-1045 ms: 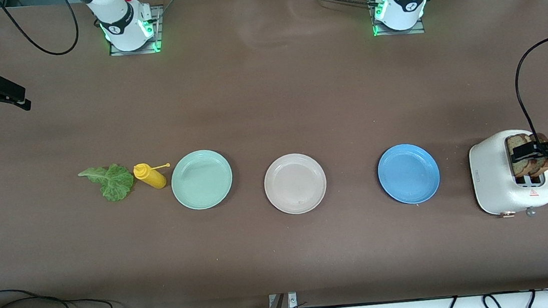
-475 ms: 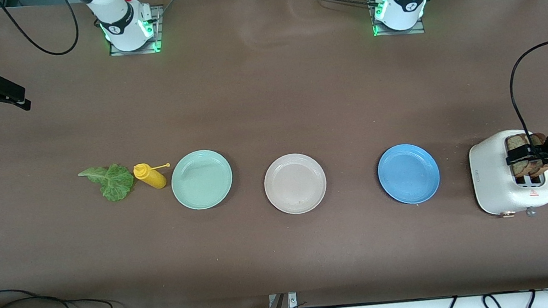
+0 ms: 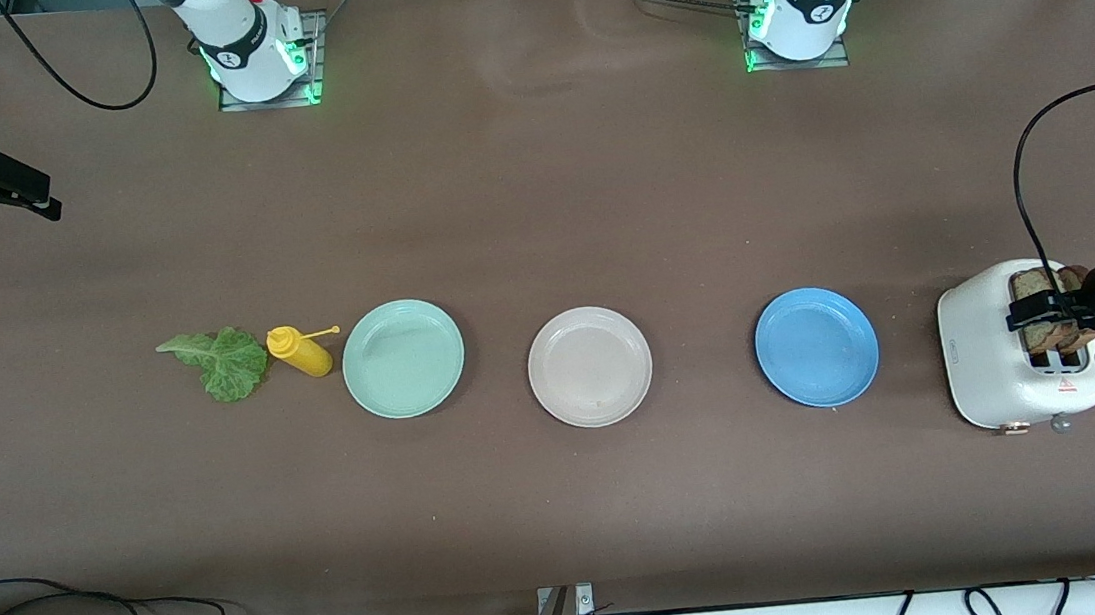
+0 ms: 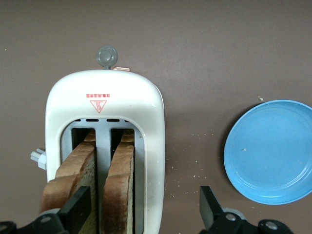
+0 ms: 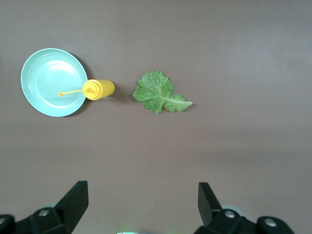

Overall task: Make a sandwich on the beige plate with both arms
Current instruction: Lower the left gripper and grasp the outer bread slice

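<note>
1. Right gripper (image 3: 45,200): it hangs over bare table at the right arm's end, fingers spread and holding nothing; this arm waits. The lettuce leaf (image 3: 221,362) lies flat on the table ahead of it in the right wrist view, just beside the yellow squeeze bottle (image 3: 301,352) and the mint-green plate (image 3: 403,358).

2. Beige plate (image 3: 589,366): you see it bare, well apart from both grippers, between the mint-green plate and the blue plate (image 3: 816,346). Nothing of the sandwich is on it yet.

3. Toaster (image 3: 990,360): two bread slices (image 4: 105,178) stand on edge in its slots, side by side, their thin edges upward.

4. Left gripper (image 3: 1035,311): it sits over the toaster with its jaws wide apart and gripping nothing. In the left wrist view, one finger (image 4: 78,209) stands against the outer slice, the other finger (image 4: 209,207) well clear of the toaster, so only the right-hand slice lies within the gap.

5. The relation to watch: the slices' broad faces run along the fingers' reach, square to the closing line. You would likely pinch across a slice's thickness; the left arm is plainly the nearer one.
</note>
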`<state>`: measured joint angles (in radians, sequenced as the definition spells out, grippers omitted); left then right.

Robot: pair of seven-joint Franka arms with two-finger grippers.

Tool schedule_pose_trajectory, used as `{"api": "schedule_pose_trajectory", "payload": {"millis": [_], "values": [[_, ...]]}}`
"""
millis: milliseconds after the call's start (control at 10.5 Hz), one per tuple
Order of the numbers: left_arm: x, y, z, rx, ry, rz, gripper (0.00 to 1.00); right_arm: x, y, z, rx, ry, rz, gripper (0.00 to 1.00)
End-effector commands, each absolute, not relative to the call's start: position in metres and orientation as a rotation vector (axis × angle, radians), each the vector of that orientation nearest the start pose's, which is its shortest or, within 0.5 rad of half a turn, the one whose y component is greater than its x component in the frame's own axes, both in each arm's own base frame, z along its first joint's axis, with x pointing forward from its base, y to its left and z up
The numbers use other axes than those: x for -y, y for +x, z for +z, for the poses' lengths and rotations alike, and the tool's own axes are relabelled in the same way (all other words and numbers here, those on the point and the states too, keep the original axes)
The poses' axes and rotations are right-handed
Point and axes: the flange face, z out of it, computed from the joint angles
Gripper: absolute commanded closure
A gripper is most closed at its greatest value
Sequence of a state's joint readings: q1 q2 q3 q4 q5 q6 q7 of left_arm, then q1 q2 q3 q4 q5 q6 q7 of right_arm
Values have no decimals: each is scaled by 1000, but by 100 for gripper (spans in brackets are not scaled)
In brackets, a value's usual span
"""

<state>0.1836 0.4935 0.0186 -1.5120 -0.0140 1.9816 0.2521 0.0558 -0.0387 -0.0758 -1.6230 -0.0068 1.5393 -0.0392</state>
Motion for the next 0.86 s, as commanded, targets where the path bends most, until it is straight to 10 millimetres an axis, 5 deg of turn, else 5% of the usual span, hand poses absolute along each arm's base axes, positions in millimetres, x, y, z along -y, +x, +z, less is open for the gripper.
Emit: {"api": "schedule_pose_trajectory", "payload": {"millis": [0,380,760], "values": [[-134,675,373,-55,-3170,14,10,13,535,626,7,-3142,70,0],[-137,673,373,-155,-3161,28,49,15,535,625,2,-3142,73,0],[-142,672,374,-309,-3142,27,59,16,535,625,0,-3142,73,0]]}}
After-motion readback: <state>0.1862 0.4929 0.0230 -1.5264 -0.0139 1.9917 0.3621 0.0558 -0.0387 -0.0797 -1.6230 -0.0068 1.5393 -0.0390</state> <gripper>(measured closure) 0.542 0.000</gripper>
